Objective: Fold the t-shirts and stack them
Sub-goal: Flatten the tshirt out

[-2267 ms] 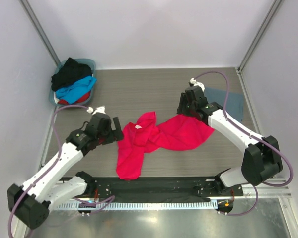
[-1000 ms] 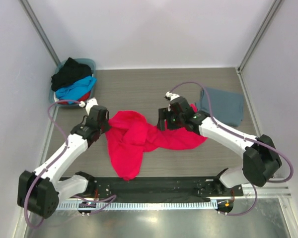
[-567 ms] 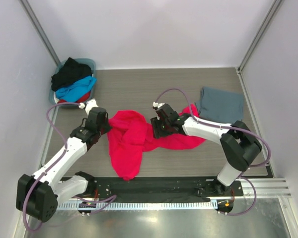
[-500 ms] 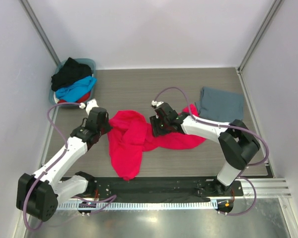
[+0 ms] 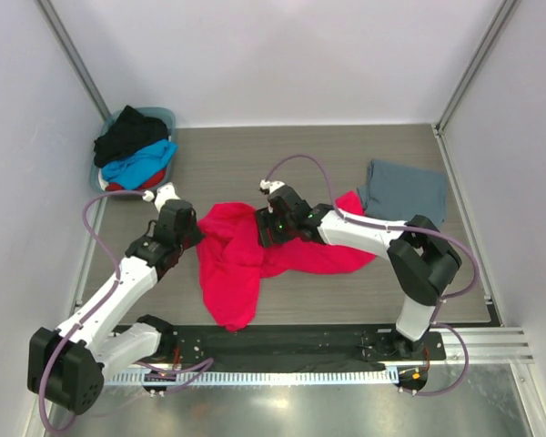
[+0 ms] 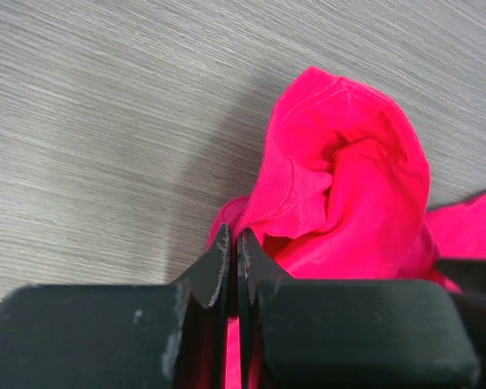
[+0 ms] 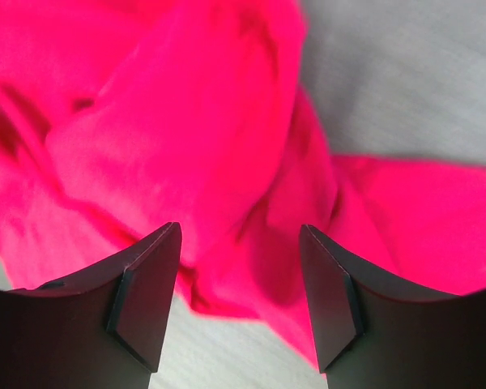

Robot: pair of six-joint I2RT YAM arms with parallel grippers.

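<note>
At mid-table, crumpled: red-pink shirt (image 5: 246,264). Pinched at left edge by clenched left gripper (image 6: 233,243). Just above cloth, right gripper (image 7: 240,229), spread wide, holding nothing. Far right: grey shirt (image 5: 405,193), flat. Far left: basket (image 5: 168,116) holding black shirt (image 5: 127,135), blue shirt (image 5: 141,164).

Far left, basket (image 5: 164,113); centre, crumpled t-shirt (image 5: 246,259); right, folded t-shirt (image 5: 405,193).

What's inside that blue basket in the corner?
A black t-shirt on top, a bright blue t-shirt under it, a bit of red cloth below. Anything deeper in the basket is covered.
</note>
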